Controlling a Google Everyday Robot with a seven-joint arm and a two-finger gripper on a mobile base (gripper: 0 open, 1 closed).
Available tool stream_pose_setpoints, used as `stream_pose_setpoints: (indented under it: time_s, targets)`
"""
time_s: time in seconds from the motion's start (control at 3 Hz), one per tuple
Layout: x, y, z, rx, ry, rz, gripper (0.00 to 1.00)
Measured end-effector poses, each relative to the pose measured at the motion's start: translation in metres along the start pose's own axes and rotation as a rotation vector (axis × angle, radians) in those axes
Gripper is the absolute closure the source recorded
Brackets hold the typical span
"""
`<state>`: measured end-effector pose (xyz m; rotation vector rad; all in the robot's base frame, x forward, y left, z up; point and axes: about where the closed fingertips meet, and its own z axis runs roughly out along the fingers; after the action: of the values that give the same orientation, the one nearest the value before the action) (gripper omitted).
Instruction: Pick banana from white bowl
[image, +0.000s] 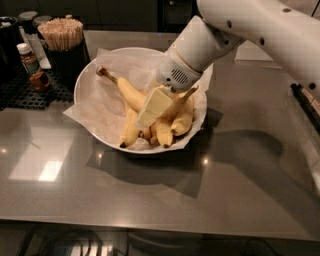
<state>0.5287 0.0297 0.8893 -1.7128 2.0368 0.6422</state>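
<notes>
The white bowl (81, 88), lined with crinkled white paper, stands on the grey counter at centre left. The long curved banana (128, 91) lies in it, its brown-tipped stem pointing up-left. Several shorter bananas (183, 119) are piled at the bowl's right and front. My gripper (153, 107), a cream-coloured piece at the end of the white arm, reaches down from the upper right into the pile. It sits right at the lower end of the long banana and hides that end.
A black cup of wooden sticks (62, 35) and a small brown bottle (29, 61) stand on a black mat (20, 95) left of the bowl. A dark object (307, 102) lies at the counter's right edge. The grey counter (165, 190) stretches toward me.
</notes>
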Motion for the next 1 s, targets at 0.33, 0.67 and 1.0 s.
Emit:
stream_pose_setpoints:
  time_s: [0.33, 0.67, 1.0]
  targets:
    - [0.0107, -0.0004, 0.0025, 0.033, 0.035, 0.045, 0.24]
    - [0.0093, -0.0002, 0.0007, 0.034, 0.035, 0.045, 0.41]
    - [0.0073, 0.0077, -0.0056, 0.114, 0.041, 0.065, 0.64]
